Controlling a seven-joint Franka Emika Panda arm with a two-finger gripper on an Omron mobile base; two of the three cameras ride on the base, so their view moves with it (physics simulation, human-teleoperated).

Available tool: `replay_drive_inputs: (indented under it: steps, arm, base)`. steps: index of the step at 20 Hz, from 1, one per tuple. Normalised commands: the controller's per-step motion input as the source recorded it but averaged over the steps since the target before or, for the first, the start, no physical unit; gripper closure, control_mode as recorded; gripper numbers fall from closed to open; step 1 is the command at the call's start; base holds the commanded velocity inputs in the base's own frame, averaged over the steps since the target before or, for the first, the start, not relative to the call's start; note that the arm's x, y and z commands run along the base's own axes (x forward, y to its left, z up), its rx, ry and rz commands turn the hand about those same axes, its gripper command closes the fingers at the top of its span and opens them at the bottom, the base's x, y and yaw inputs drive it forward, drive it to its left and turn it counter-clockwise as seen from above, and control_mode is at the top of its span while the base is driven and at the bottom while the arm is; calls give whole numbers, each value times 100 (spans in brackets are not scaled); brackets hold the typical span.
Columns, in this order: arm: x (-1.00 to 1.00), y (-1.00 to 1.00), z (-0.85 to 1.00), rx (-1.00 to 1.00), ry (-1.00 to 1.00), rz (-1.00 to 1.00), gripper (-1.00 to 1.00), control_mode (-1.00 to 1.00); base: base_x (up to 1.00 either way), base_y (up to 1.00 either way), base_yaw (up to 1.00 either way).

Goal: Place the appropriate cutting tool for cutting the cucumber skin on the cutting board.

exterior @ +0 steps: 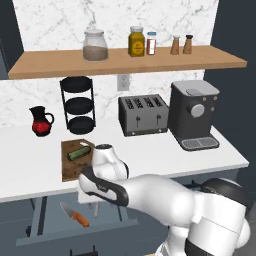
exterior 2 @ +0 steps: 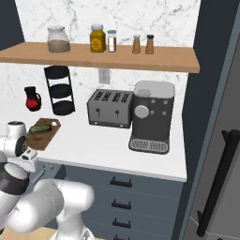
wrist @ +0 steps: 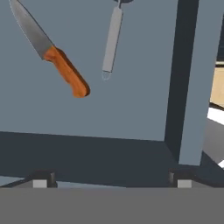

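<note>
Hovering over the open drawer [wrist: 131, 109], tool [wrist: 111, 183] spread, gripping nothing
Peeler [wrist: 111, 41] lies just beside orange-handled knife [wrist: 50, 50]; cucumber [exterior: 80, 152] rests on cutting board [exterior: 72, 167] on the worktop [exterior: 165, 155]

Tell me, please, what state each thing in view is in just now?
Drawer: pulled open.
Peeler: lying loose in the drawer, not gripped.
Knife: lying loose in the drawer beside the peeler, apart from it.
Cucumber: lying on the cutting board.
Pincer: open, above the drawer, holding nothing.
</note>
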Motion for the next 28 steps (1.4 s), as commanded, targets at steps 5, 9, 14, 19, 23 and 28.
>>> replay_drive_inputs:
  steps: [5, 9, 14, 19, 23, 28]
  arm:
    - [18, 8, -43, 0, 13, -2, -100, -100]
    - [14, 16, -56, 0, 15, 0, -100, -100]
    - [4, 17, -56, 0, 15, 0, -100, -100]
    - [-3, 18, -36, 0, 10, 0, -100, -100]
    - [-41, 1, -6, 0, 11, 0, -100, -100]
    - [-71, 1, 0, 0, 11, 0, -100, -100]
  base:
    - [0, 0, 0]
    - [0, 0, 0]
    - [0, 0, 0]
    - [0, 0, 0]
    - [0, 0, 0]
    - [0, 0, 0]
